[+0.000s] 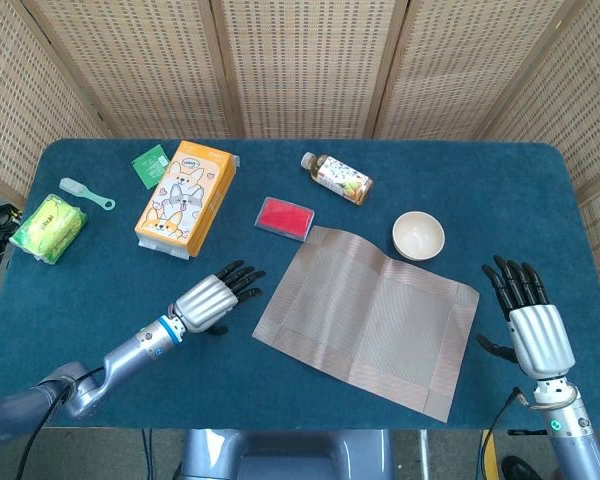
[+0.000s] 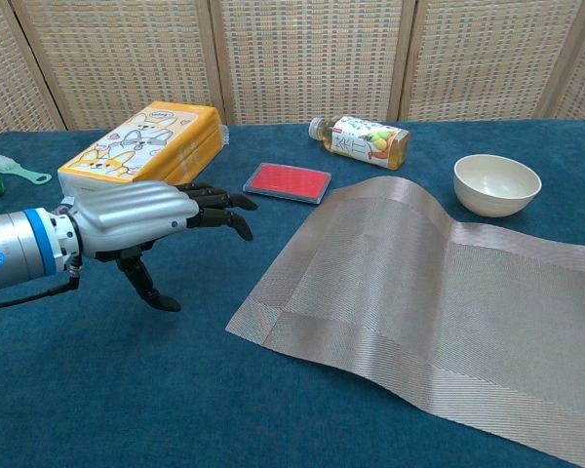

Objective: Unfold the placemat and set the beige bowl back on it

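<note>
The grey-brown woven placemat [image 1: 370, 314] [image 2: 439, 302] lies spread on the blue table, with a raised crease running across it. The beige bowl [image 1: 418, 235] [image 2: 496, 183] stands upright on the cloth just beyond the middle of the mat's far edge, off the mat. My left hand [image 1: 212, 296] [image 2: 141, 216] hovers open just left of the mat's near left edge, fingers stretched toward it, holding nothing. My right hand [image 1: 531, 322] is open at the table's right edge, right of the mat, fingers pointing away from me; the chest view does not show it.
A red flat case [image 1: 284, 216] [image 2: 287, 182] lies beyond the mat's far left corner. A small bottle [image 1: 337, 177] [image 2: 361, 137] lies on its side behind it. An orange tissue pack [image 1: 185, 197] [image 2: 141, 146], a green sachet [image 1: 151, 165], a brush [image 1: 85, 193] and a green-yellow pack [image 1: 48, 224] sit at the left.
</note>
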